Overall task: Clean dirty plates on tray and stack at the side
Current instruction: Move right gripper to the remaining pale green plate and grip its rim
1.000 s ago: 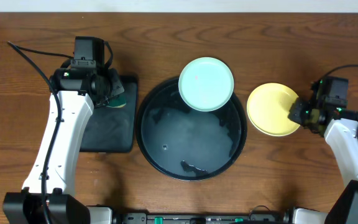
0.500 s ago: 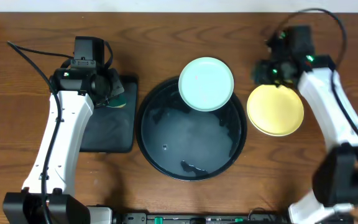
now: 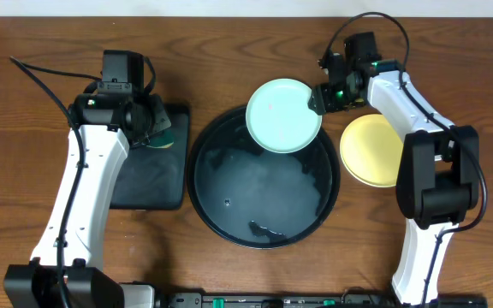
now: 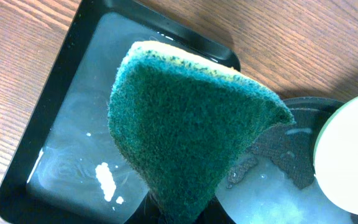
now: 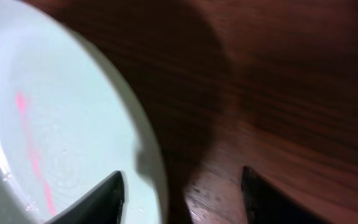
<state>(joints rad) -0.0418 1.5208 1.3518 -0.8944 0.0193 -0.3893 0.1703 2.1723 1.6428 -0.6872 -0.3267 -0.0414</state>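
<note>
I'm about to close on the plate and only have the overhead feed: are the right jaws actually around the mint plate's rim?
Observer: Yes. The right wrist view shows the right gripper open, with the rim of the mint plate between the jaws: one over the plate, one over the table.
Operator: Does that plate need cleaning?
Observer: A pink streak runs across its inside.
Operator: Is the left side ready with the sponge?
Observer: The left wrist view shows the green sponge held up by the left gripper over the rectangular tray, which holds water with white flecks.
</note>
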